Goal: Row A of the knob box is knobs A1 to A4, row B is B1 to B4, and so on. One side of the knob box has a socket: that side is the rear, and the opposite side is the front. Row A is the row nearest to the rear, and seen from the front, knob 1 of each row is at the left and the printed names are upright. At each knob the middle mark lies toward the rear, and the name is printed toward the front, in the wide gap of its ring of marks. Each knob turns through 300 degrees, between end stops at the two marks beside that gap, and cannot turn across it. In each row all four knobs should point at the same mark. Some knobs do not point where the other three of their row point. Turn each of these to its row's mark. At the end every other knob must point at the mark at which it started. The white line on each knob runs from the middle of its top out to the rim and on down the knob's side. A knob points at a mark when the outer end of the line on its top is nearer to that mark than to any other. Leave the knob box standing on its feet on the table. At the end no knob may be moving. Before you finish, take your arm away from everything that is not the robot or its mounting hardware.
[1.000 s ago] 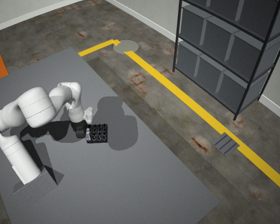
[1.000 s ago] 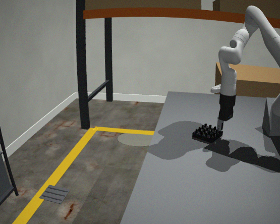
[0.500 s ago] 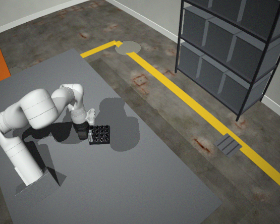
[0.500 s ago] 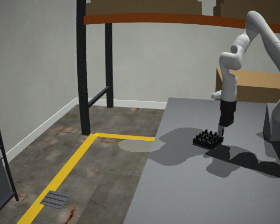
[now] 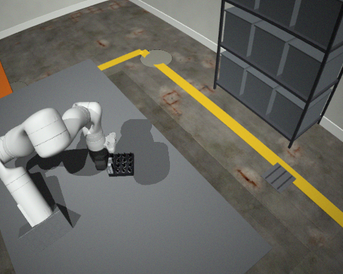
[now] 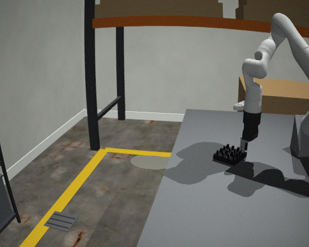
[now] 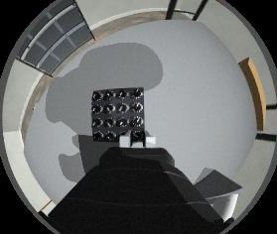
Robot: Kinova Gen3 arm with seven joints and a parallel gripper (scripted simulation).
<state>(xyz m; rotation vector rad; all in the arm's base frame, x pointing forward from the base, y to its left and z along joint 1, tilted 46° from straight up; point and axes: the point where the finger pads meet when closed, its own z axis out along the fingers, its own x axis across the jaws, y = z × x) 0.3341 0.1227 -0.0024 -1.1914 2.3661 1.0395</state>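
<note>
The black knob box (image 5: 125, 163) (image 6: 226, 155) (image 7: 117, 112) stands on its feet on the grey table (image 5: 149, 228) (image 6: 212, 206) (image 7: 197, 82), with its grid of dark knobs facing up. My gripper (image 5: 110, 166) (image 6: 243, 148) (image 7: 137, 136) points straight down over the box's edge row nearest the arm. In the wrist view its two light fingers stand on either side of one knob of that row, a little apart from it. The gripper is open. The white lines on the knobs and the printed names are too small to read.
The arm's base block (image 5: 47, 231) (image 6: 298, 139) sits on the table near the box. A dark shelving rack (image 5: 282, 43) stands on the floor beyond the yellow line. A brown cardboard box (image 6: 281, 94) lies behind the table.
</note>
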